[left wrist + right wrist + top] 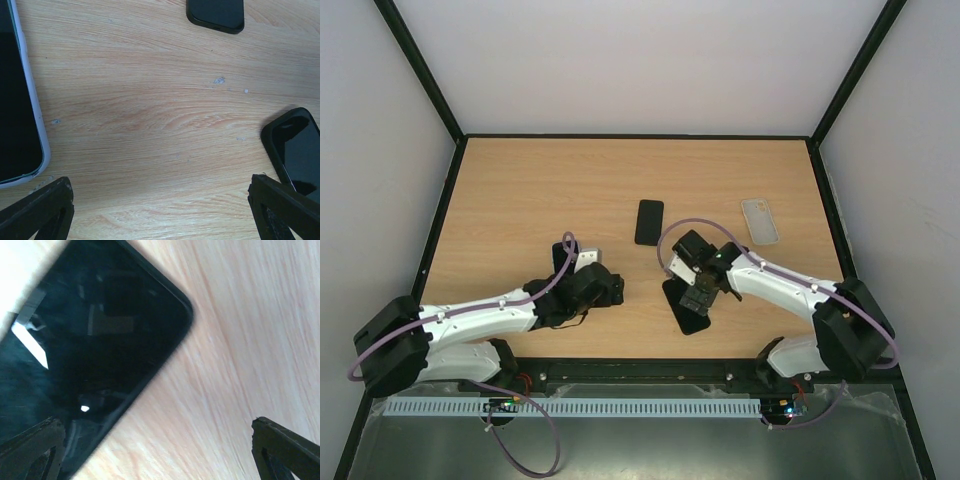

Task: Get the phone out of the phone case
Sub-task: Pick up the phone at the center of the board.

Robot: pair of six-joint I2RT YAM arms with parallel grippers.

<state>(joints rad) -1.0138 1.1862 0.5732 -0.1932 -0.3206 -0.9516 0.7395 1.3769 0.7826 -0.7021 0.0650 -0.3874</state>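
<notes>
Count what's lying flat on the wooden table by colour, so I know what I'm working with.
Plain black slab phones: 2
Black-screened phone with a pale rim: 1
Clear greyish-white soft phone case: 1
Total: 4

Three black rounded-corner slab smartphones (649,221): one beyond both grippers, one under the right fingers (30,450), one near the left fingers (40,215). One clear greyish-white soft case (759,220).

Blurred slab (95,355), probably a phone
</notes>
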